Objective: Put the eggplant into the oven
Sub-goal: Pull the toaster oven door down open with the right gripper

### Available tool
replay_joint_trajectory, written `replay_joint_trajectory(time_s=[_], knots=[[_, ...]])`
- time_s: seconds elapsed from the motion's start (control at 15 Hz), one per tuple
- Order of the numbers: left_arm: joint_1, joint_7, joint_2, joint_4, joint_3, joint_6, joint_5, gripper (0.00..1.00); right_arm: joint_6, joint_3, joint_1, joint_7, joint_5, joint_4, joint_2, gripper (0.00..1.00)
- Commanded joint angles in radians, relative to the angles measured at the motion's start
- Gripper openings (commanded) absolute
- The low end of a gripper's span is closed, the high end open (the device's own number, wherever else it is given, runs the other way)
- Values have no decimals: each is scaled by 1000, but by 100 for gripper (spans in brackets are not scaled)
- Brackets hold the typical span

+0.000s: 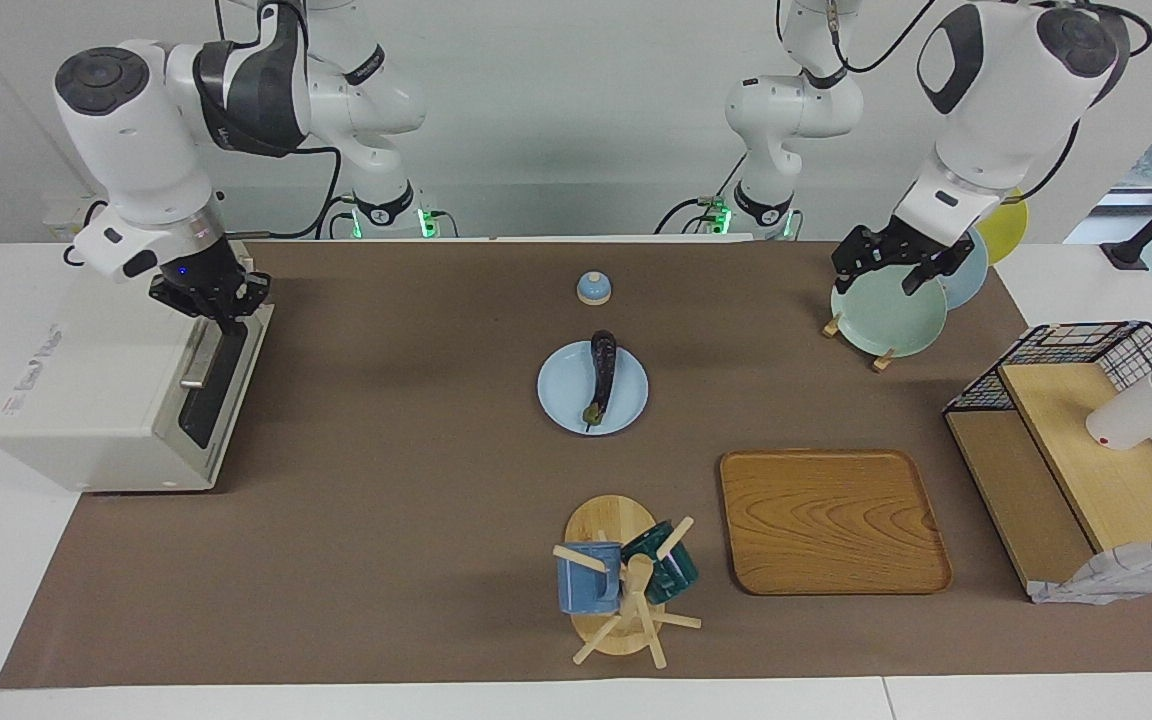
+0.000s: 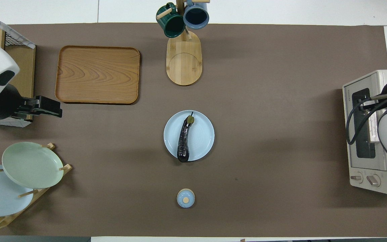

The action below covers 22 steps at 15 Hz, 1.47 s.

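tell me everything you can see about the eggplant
The eggplant is long, slender and glossy dark purple, with a small green-brown stem at the end farther from the robots. It lies flat on a round pale blue plate at mid-table, running roughly lengthwise away from the robots, its rounded end reaching just over the plate's nearer rim. Only the plate touches it; neither end effector is near it. It looks whole and unmarked.
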Motion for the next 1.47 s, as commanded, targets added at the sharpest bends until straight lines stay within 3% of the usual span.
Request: replay_joint_trajectory(time_s=[0.0, 0.2, 0.47, 0.87, 1.07, 1.4], knots=[[7, 2, 42, 94, -8, -87, 39, 100, 80, 5, -45, 10, -27, -93, -21, 0], [13, 4, 27, 39, -11, -33, 47, 100, 91, 6, -61, 10, -86, -121, -21, 0], [100, 2, 20, -28, -78, 77, 47, 100, 107, 6, -84, 7, -87, -144, -18, 0], [59, 2, 33, 57, -74, -83, 79, 100, 120, 6, -85, 10, -84, -167, -18, 0], [54, 2, 30, 118, -69, -177, 63, 100, 180, 8, -74, 12, -72, -228, -20, 0], [62, 1, -7, 72, -68, -137, 61, 100, 188, 11, -13, 58, -41, -231, -18, 0]])
